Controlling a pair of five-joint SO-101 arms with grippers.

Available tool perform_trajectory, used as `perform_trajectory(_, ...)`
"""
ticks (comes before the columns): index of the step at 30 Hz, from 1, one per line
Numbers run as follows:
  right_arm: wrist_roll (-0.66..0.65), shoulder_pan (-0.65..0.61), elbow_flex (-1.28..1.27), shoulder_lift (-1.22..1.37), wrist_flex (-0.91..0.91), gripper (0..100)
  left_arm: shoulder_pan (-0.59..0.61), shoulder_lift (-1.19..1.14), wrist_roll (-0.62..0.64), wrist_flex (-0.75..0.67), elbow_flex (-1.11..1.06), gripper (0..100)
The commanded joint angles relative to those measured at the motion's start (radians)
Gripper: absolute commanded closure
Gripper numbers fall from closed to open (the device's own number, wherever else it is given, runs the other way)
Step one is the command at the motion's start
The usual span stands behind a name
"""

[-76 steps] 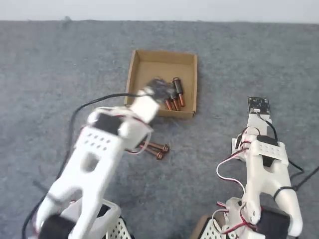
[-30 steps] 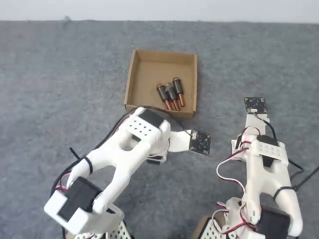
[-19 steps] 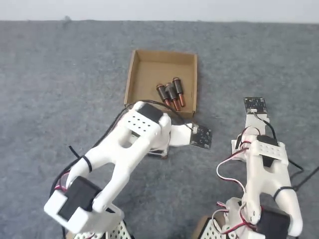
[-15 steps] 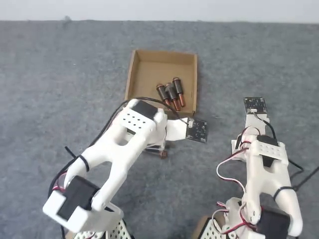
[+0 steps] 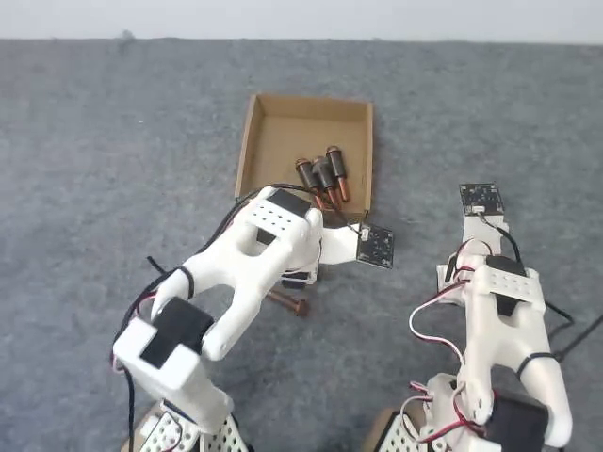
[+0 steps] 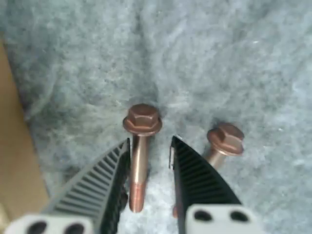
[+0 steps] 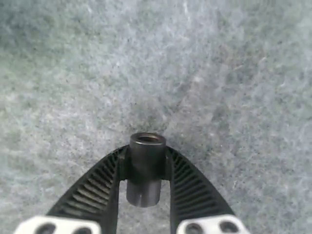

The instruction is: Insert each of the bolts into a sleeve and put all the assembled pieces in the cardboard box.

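Note:
Two copper bolts lie on the grey carpet just in front of the cardboard box (image 5: 252,141). One bolt (image 6: 140,156) lies between the open fingers of my left gripper (image 6: 150,141); the other bolt (image 6: 222,141) rests just outside one finger. In the high view the left arm (image 5: 254,268) covers most of them, and one bolt (image 5: 287,303) pokes out. Three assembled pieces (image 5: 320,181) lie in the box. My right gripper (image 7: 146,148) is shut on a black sleeve (image 7: 145,170), held upright over bare carpet.
The box's brown wall (image 6: 12,161) stands close beside the left gripper. The right arm (image 5: 495,292) sits to the right of the box, apart from the left arm. Open carpet spreads to the left and far side.
The left arm has pulled back from over the box, where three assembled pieces now lie, and come down over the loose bolts. The right arm has kept still.

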State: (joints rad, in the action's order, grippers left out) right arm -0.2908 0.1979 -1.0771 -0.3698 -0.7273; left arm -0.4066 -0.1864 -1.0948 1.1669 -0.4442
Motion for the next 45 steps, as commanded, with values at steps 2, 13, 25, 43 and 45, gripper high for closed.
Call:
perform_trajectory(2, -0.029, 0.005, 0.005, -0.05, 0.001, 99.3, 0.006, 0.012, 0.035, -0.074, 0.019, 87)
perform_trajectory(13, -0.034, 0.005, 0.005, -0.05, 0.001, 99.3, -0.049, 0.011, 0.124, -0.143, -0.039, 98)
perform_trajectory(25, -0.029, 0.005, 0.005, -0.05, 0.001, 99.3, -0.04, 0.02, 0.163, -0.138, -0.044, 98)
perform_trajectory(43, -0.026, 0.005, 0.005, -0.048, 0.002, 99.3, -0.051, 0.285, 0.778, -0.147, -0.087, 99)
perform_trajectory(45, -0.026, 0.005, 0.005, -0.048, 0.002, 99.3, -0.046, 0.385, 0.824, -0.203, -0.166, 99)
